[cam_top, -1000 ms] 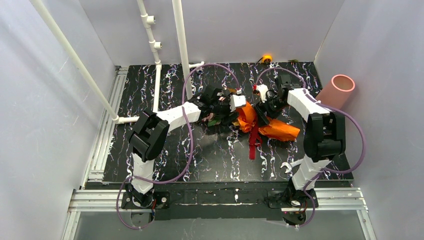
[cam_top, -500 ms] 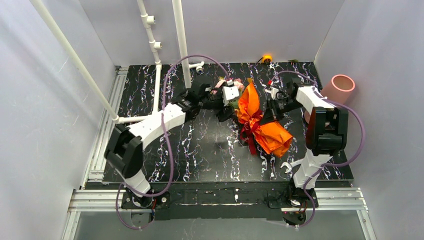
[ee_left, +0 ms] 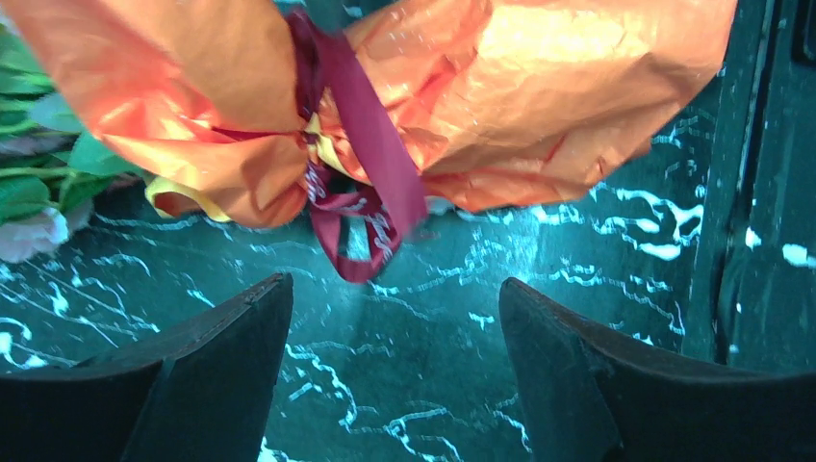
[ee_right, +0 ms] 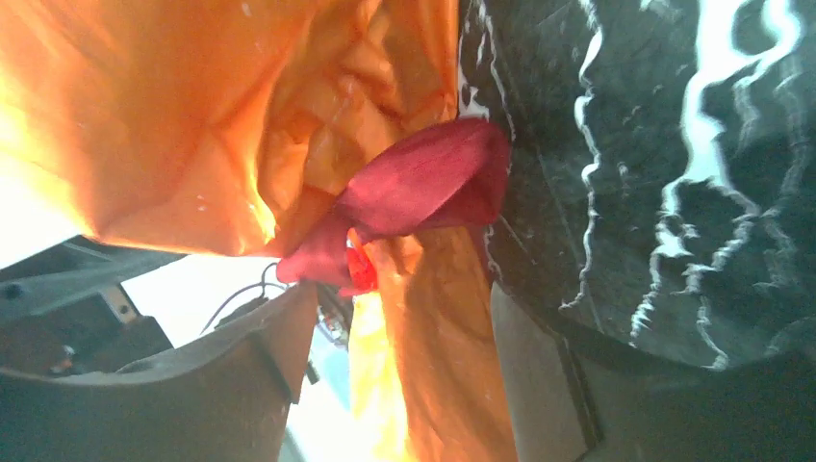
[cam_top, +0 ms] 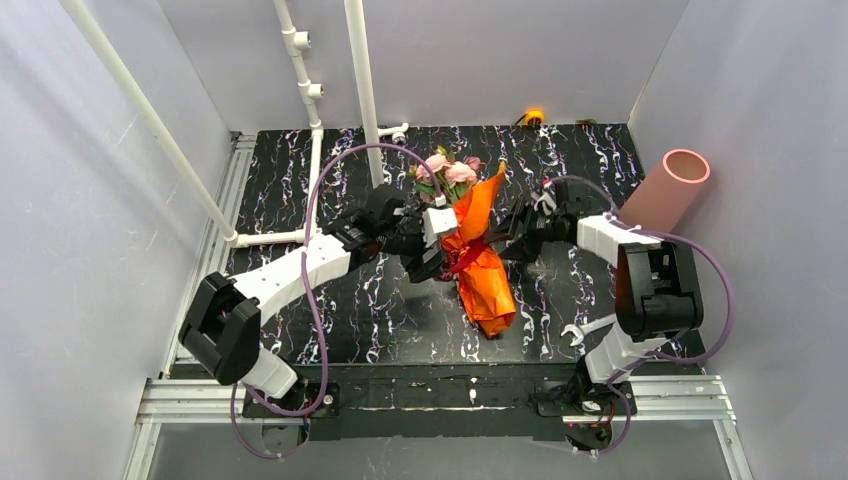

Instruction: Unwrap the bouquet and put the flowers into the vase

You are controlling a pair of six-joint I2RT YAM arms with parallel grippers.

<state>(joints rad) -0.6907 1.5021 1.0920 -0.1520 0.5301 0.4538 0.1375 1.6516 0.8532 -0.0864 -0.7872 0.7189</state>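
Bouquet (cam_top: 485, 280) shifted left, just ahead of parted left jaws

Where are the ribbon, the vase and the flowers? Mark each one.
ribbon (ee_left: 375, 144): left wrist view, on the wide dark red band beside the knot.
vase (cam_top: 655, 205): top external view, on its outer side wall.
flowers (cam_top: 460, 172): top external view, on a pink rose head.
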